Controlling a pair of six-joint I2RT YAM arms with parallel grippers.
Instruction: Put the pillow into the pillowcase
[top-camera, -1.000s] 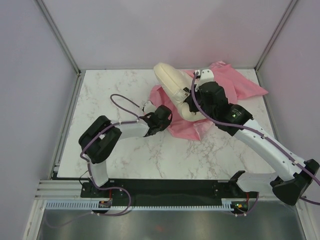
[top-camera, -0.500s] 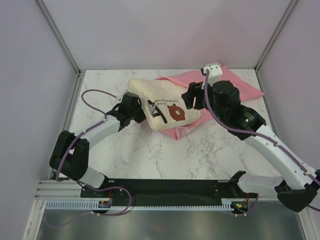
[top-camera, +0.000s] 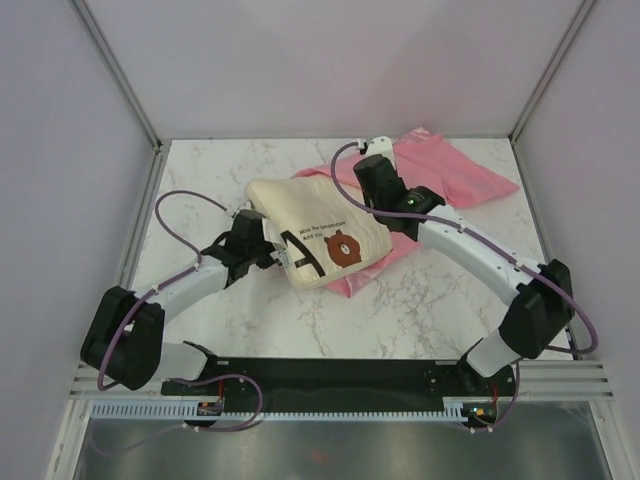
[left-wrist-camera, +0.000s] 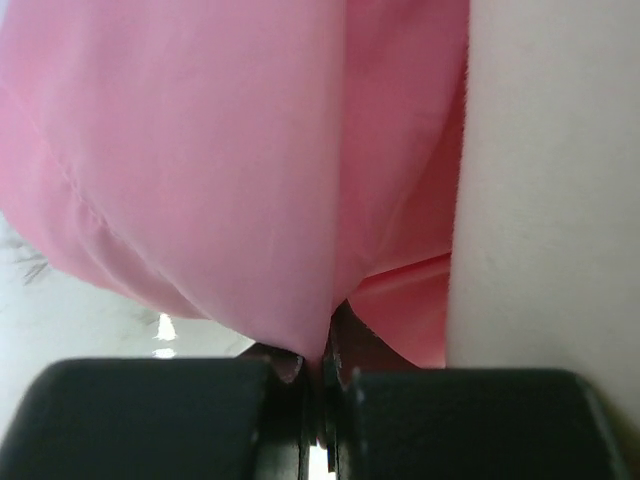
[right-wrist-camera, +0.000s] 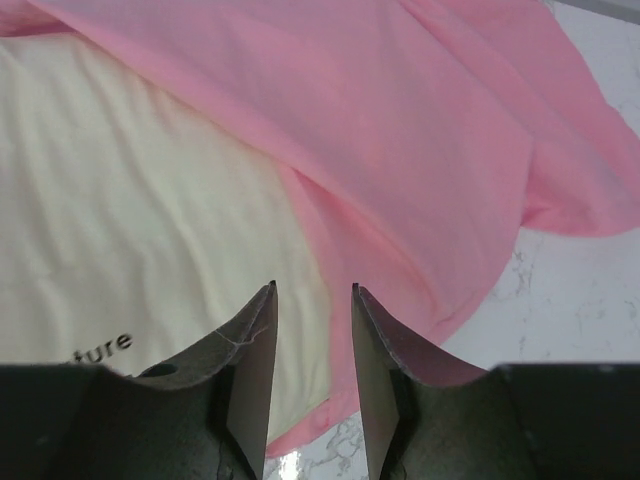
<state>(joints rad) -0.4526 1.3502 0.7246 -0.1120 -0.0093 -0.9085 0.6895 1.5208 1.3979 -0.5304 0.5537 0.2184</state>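
Note:
The cream pillow (top-camera: 315, 232) lies bear face up on the pink pillowcase (top-camera: 452, 172), which spreads to the back right and shows under the pillow's near edge. My left gripper (top-camera: 268, 250) is at the pillow's left edge. In the left wrist view it (left-wrist-camera: 322, 345) is shut on a fold of the pillowcase (left-wrist-camera: 200, 150), with the pillow (left-wrist-camera: 550, 200) on the right. My right gripper (top-camera: 362, 190) is over the pillow's far right corner. In the right wrist view it (right-wrist-camera: 312, 288) is open and empty, above the line where the pillow (right-wrist-camera: 130, 220) meets the pillowcase (right-wrist-camera: 430, 150).
White marble tabletop (top-camera: 400, 310) with pale walls on three sides and metal frame posts at the back corners. Both arms' purple cables loop above the table near the pillow.
The right arm has swung left and back, and its gripper has come off the pillow's right edge. The pillow has settled lower and flatter on the pillowcase. The left gripper has shifted slightly left.

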